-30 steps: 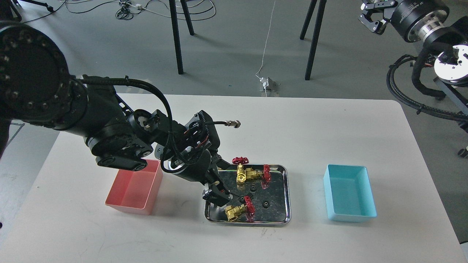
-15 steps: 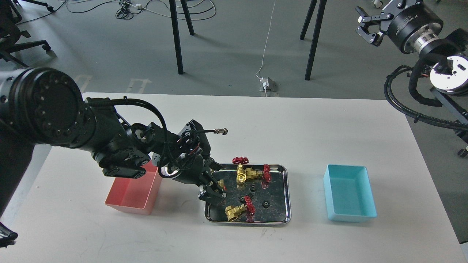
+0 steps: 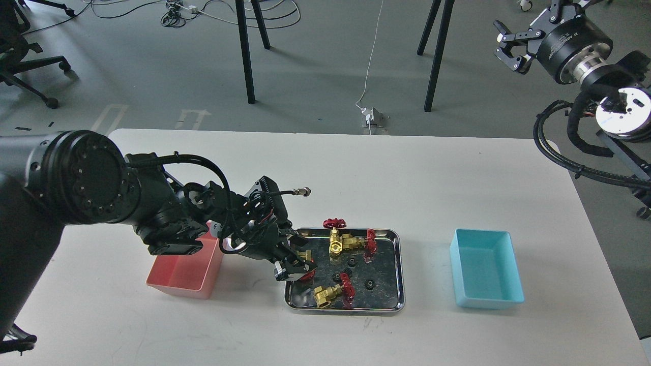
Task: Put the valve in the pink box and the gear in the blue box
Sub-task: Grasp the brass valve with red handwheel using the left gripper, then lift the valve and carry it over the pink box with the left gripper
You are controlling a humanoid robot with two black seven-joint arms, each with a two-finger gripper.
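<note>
Brass-bodied valve (image 3: 305,254), rigid, seemingly heavy and smooth, sits between the left gripper's (image 3: 297,265) fingers at the steel tray's (image 3: 402,284) near-left end, apparently clenched on it though partly hidden; best held across the body, while the raised right gripper (image 3: 507,46) stands released.

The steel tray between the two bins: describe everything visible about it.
The steel tray is a shiny, mirror-like rectangular metal pan with rounded corners and a low raised rim. It lies flat on the white table, between the pink box and the blue box, touching neither. Brass valves with red handwheels and small black gears lie inside. The left pincer hangs over its left end.
</note>
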